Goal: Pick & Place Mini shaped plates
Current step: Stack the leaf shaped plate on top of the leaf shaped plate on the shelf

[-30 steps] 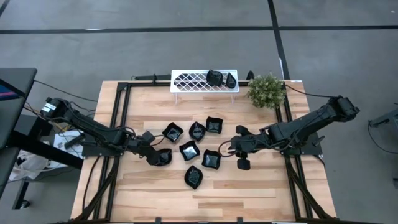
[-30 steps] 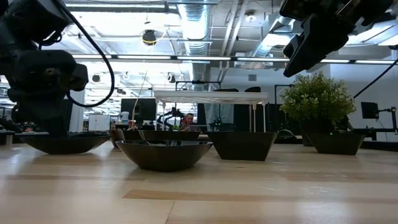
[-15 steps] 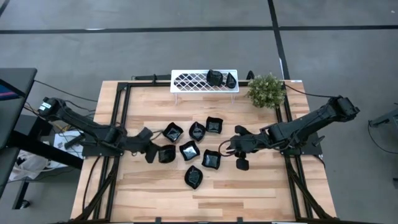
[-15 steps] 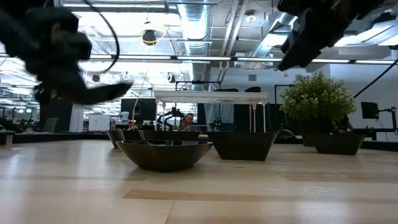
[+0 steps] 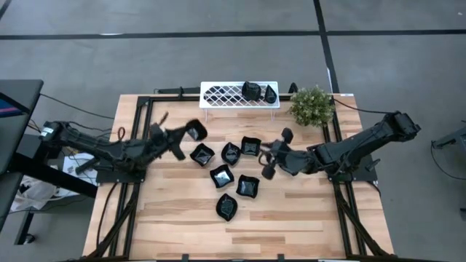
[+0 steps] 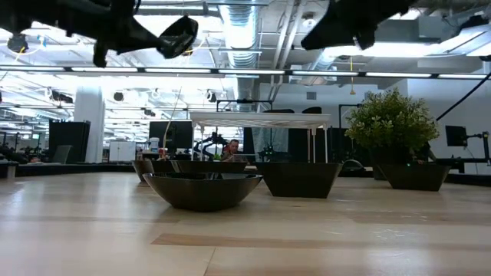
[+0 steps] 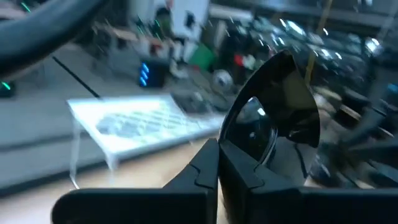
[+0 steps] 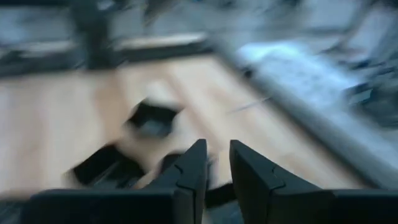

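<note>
Plate (image 7: 273,118) pinched between the left gripper's (image 7: 217,163) fingers: glossy black, glazed look, bright ceiling reflections on its inner face. Fingers (image 7: 199,168) matt dark plastic, smooth. Loose plates (image 5: 222,176) below the right gripper (image 8: 217,163): same wet-looking black gloss. Table (image 5: 306,218) pale wood, visible grain, satin sheen in the low view. Frame rails (image 5: 142,124) along the table edges matt black metal. Rack (image 5: 226,94) ahead of the left fingers: white lattice, smooth, material unclear. Plant (image 5: 312,105) rough, leafy green.

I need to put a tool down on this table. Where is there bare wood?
Bare: the near strip below the lowest plate, and the left side of the rack. Crowded: mid-table, five plates between the left gripper and the right gripper.
</note>
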